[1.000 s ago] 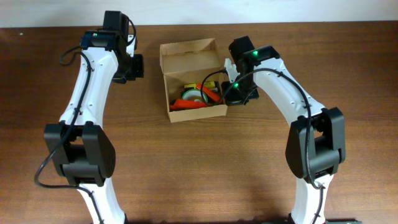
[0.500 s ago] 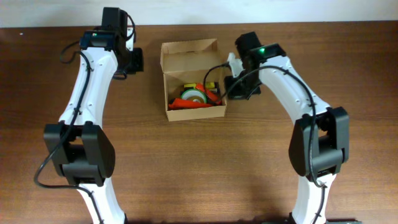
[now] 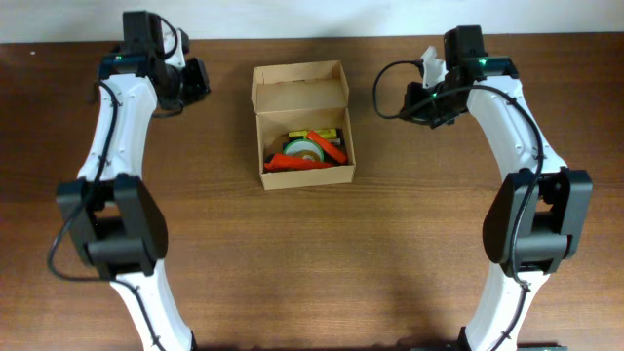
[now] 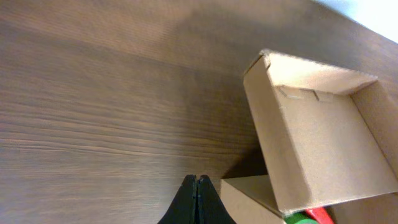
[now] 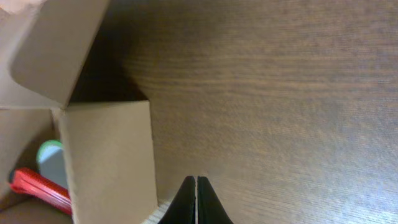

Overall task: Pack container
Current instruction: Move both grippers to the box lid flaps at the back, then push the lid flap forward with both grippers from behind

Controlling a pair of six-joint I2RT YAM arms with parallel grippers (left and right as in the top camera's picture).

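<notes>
Fingers (image 4: 189, 200) of the left gripper (image 4: 196, 199) are pressed together tip to tip and pinch nothing, hanging over bare wood with the container (image 3: 303, 125) off to their right; the right gripper (image 5: 196, 199) is likewise closed on itself and empty, over the table (image 3: 312, 253) just beside the box's right wall; from overhead both grippers sit toward the far edge, one on either side and each apart from the cardboard. The container stands in the middle of the table toward its far side, between the arms, with its flap lid (image 3: 297, 89) open and leaning back away from the front; inside lie a green tape roll (image 3: 304, 148), a red-orange item (image 3: 310, 162) and a yellow piece (image 3: 329, 135), all below the rim as far as can be told. As a judgement, the box is light and thin-walled; it would skid on the smooth wood if pushed from one side only, and its walls would buckle under a hard pinch; the flap is floppy at its hinge. The free far edge of the flap looks the best place to take hold, with the other gripper braced against a side wall.
</notes>
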